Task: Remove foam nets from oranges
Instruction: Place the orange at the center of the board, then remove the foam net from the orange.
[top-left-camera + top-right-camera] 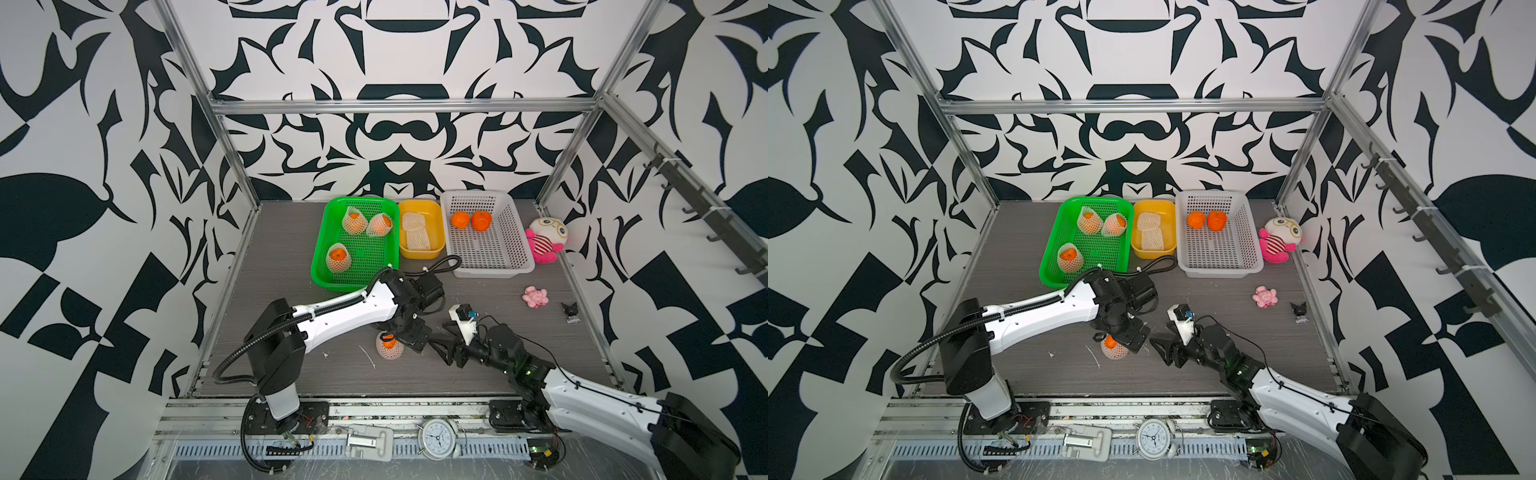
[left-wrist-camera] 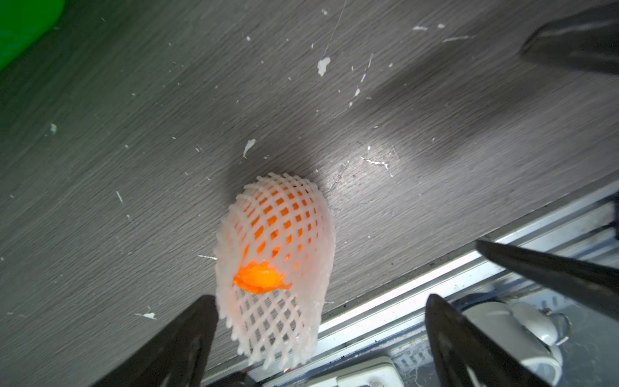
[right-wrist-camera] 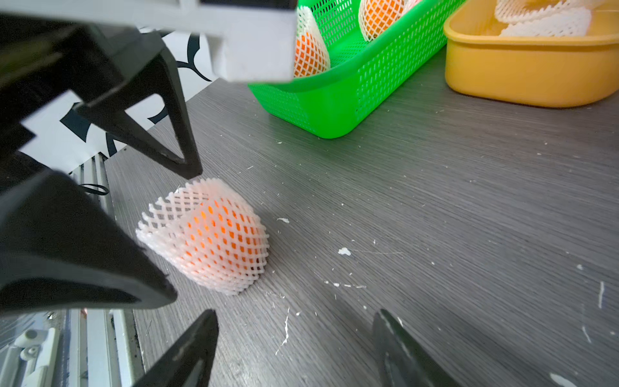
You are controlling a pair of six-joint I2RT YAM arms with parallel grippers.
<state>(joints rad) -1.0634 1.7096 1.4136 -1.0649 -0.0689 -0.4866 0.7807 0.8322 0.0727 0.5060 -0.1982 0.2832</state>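
The left gripper [image 2: 318, 301] hangs wide open, holding nothing, over a foam net [image 2: 284, 321] sleeving an orange [image 2: 259, 278] near the front edge of the surface [image 2: 134, 134]. The right gripper [image 3: 294, 315], jaws parted and empty, sits close beside it.

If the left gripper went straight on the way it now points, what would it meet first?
Probably the foam net around the orange on the table, which lies between the open left gripper's fingers, nearer one. Depth is unclear.
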